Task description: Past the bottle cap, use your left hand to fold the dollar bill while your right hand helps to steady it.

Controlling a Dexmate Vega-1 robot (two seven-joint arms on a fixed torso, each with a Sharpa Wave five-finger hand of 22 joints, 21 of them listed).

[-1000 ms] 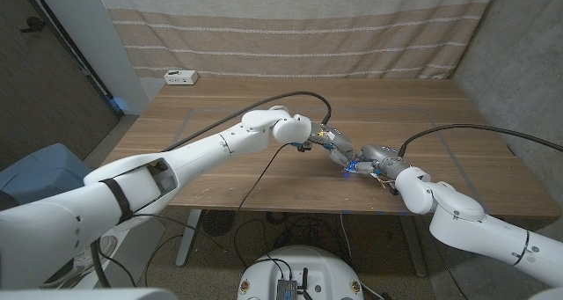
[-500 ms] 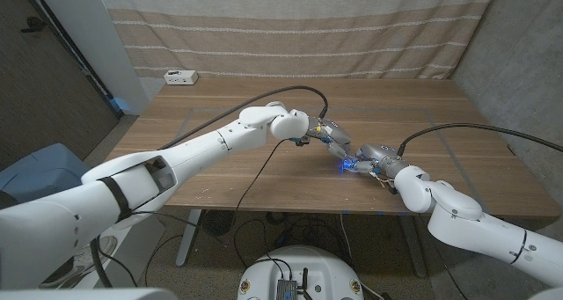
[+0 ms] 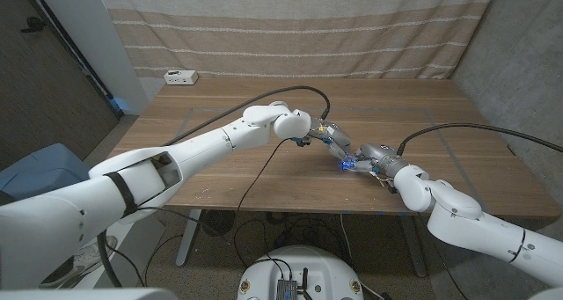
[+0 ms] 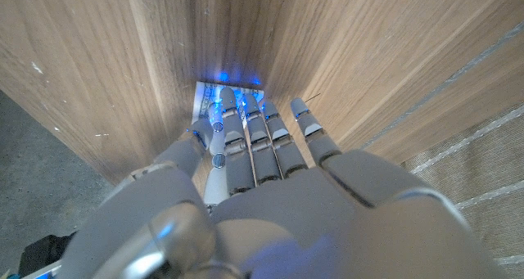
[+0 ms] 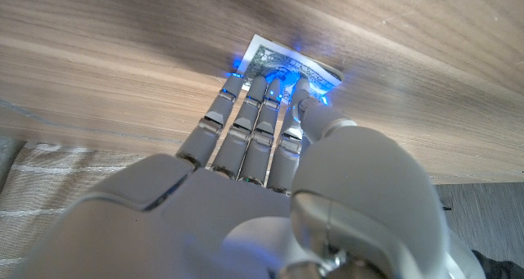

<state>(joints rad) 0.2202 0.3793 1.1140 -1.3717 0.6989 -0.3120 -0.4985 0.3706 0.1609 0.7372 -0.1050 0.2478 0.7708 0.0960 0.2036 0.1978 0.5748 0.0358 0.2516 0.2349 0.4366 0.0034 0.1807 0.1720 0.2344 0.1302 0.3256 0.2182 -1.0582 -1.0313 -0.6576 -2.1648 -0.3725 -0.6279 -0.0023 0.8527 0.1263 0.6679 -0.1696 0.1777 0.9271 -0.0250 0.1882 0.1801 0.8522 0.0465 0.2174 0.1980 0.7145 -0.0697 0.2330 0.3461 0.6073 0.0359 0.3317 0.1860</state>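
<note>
The dollar bill (image 5: pixel 288 67) lies flat on the wooden counter (image 3: pixel 264 181), near the middle and a bit toward the front edge. In the head view it is mostly hidden under the two robot hands, where a small blue light glows.

The left robot hand (image 3: pixel 332 142) reaches in from the left side of the counter. Its fingers (image 4: pixel 248 132) stretch out straight, close together, and their tips touch one edge of the bill (image 4: pixel 206 97). It is not possible to tell if this hand is pinching the bill or just pressing on it.

The right robot hand (image 3: pixel 370 159) comes in from the front right corner. Its fingers (image 5: pixel 260 107) are also straight and side by side, and their tips press down on the bill. The bill sticks out past the fingertips and looks flat there. This hand does not grasp the bill; it just rests on it.

The two robot hands meet fingertip to fingertip over the bill.

A black cable (image 3: pixel 264 164) hangs from the left arm and runs across the counter to the front edge. A small white box (image 3: pixel 181 76) sits at the far left corner. A striped curtain (image 3: pixel 290 27) hangs behind the counter.
</note>
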